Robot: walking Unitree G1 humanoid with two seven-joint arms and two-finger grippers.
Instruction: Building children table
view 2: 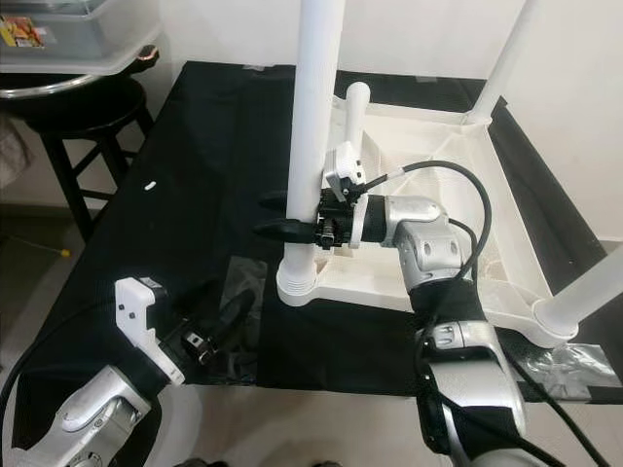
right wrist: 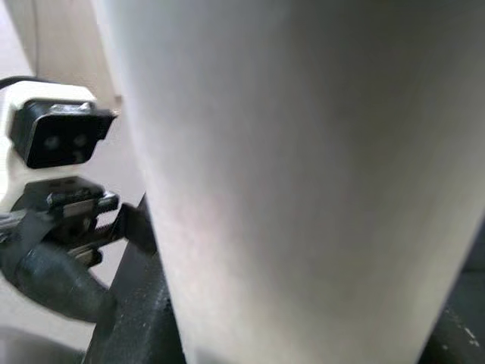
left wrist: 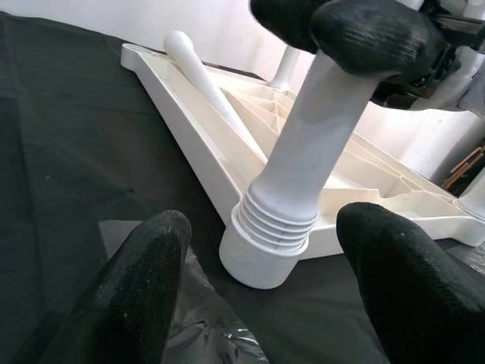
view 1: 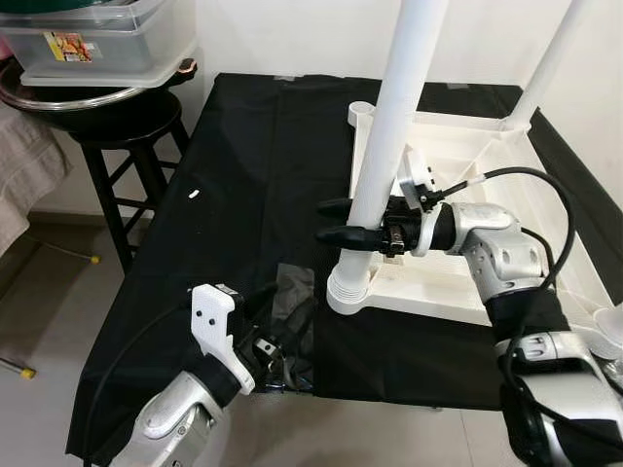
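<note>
Black cloth covers your surface (view 1: 234, 175), where the upturned tabletop (view 1: 458, 146) carries three legs, your right hand (view 1: 336, 222) grasping the near leg (view 1: 394, 126), your left hand (view 1: 282, 311) released; a loose leg (view 2: 356, 112) remains.

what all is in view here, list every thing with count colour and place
tabletop: one, white, upside down on the black cloth
table legs: three standing in corner sockets, white; one more lying loose in the tabletop
cloth: one, black, spread over the work surface
clear plastic wrap: two pieces, on the cloth near the front edge
stool: one, black, left of the cloth
storage box: one, clear, on a metal tray on the stool
left gripper: black fingers open, low over the wrap
right gripper: black fingers clamped on the near leg
</note>
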